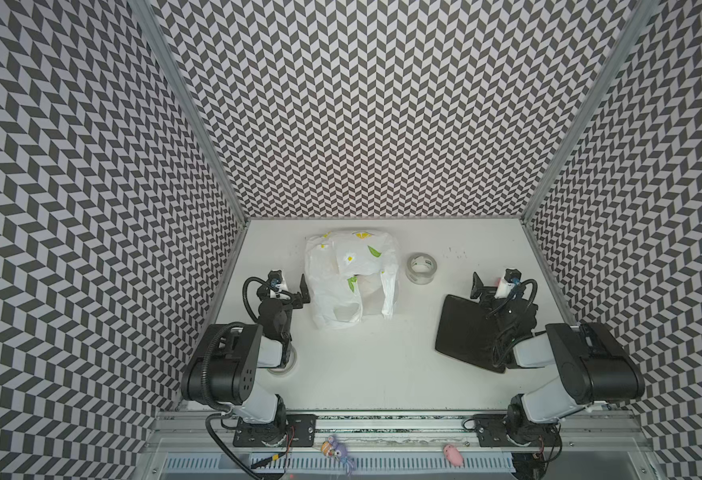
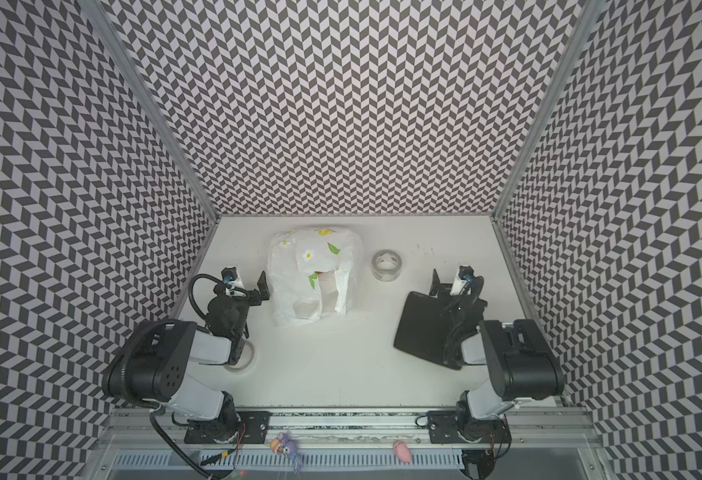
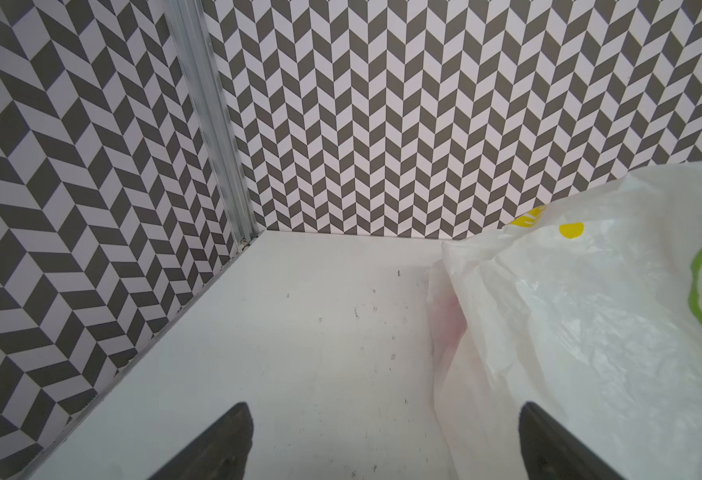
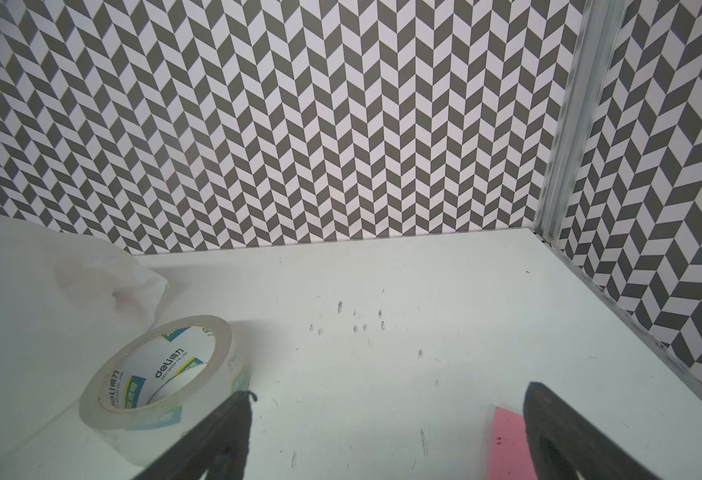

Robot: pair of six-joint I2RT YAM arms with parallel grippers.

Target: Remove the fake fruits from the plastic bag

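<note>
On the white table (image 1: pixel 382 365), the lemon-print plastic bag (image 1: pixel 341 270) lies near a tape roll (image 1: pixel 422 268); left gripper (image 3: pixel 384 411) and right gripper (image 4: pixel 390 395) both gape wide, empty.

I see my left arm (image 1: pixel 224 365) and right arm (image 1: pixel 590 365) built alike: fat black motor housings joined by pale grey shells. A black corrugated conduit (image 1: pixel 203 382) loops along the left one. Each sits on a black base plate (image 1: pixel 274 430) dotted with screws, a thin red wire (image 1: pixel 292 436) trailing beside it. White wrist camera blocks (image 1: pixel 279 286) carry black knobs. The fingers (image 3: pixel 224 444) are dark, tapered blades.
</note>
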